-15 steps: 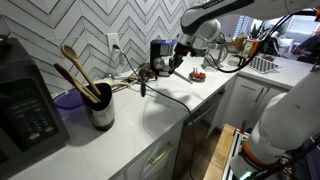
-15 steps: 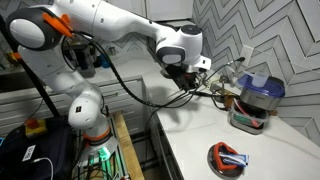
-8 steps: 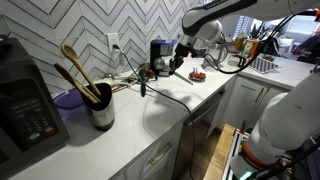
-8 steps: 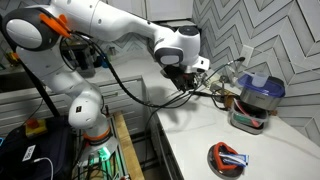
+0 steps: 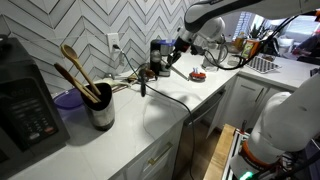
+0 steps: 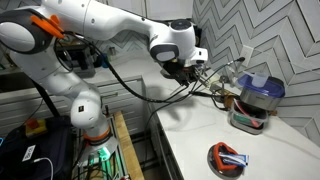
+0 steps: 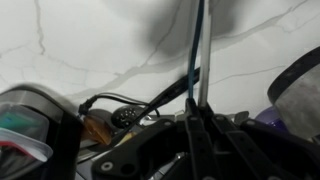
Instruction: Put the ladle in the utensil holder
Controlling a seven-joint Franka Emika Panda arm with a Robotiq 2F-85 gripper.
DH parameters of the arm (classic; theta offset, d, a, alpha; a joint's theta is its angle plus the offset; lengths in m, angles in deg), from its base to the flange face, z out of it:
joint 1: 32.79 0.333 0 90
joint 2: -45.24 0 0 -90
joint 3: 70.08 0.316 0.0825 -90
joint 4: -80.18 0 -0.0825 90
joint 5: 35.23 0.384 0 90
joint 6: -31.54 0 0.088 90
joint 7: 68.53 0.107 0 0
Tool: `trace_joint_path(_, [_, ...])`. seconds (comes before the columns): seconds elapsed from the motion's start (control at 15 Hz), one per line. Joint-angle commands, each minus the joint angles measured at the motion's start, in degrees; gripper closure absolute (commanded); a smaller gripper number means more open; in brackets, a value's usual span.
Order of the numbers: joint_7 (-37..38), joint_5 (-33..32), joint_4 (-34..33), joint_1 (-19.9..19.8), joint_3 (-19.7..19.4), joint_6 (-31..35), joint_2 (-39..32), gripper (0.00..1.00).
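My gripper (image 5: pixel 168 66) hangs over the middle of the counter and is shut on the ladle (image 5: pixel 143 84), whose slim silver handle hangs down from the fingers. In the wrist view the fingers (image 7: pixel 165 135) close on the thin handle (image 7: pixel 197 60), which runs away from the gripper (image 7: pixel 195 125); the ladle's bowl is not plain to see. The utensil holder (image 5: pixel 101 110), a shiny steel canister holding wooden spoons (image 5: pixel 75 68), stands further along the counter, apart from the gripper. It also shows in an exterior view (image 6: pixel 250 110), nearer the camera than the gripper (image 6: pixel 192 78).
A purple bowl (image 5: pixel 68 99) sits behind the holder, against the tiled wall. A red object (image 6: pixel 228 157) lies on the counter. A black appliance (image 5: pixel 25 105) stands at the counter's end. Black cables (image 5: pixel 170 98) trail across the counter. A checked board (image 5: pixel 262 63) is at the far end.
The arm has lifted and turned slightly at the wrist. The gripper stays shut on the ladle in about the same place.
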Motion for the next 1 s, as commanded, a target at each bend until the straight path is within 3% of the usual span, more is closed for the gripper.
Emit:
trace_joint_path(0.0, [-9.4, 6.6, 3.0, 6.2, -4.9, 4.7, 4.9, 0.99])
trace_joint_path(0.33, [-19.6, 20.6, -1.1, 16.8, -5.8, 8.7, 2.7, 0.99])
trace_joint_path(0.6, [-31.6, 33.5, -7.6, 22.8, -4.1, 5.4, -2.8, 0.99])
trace_joint_path(0.8, [-36.6, 38.7, -11.9, 21.3, 0.3, 5.9, -7.9, 0.99])
trace_joint_path(0.87, [-33.6, 36.8, -8.7, 18.8, 2.0, 5.8, -4.4, 0.99])
trace_joint_path(0.93, [-33.8, 37.1, -9.6, 18.4, 3.1, 6.0, -5.6, 0.94])
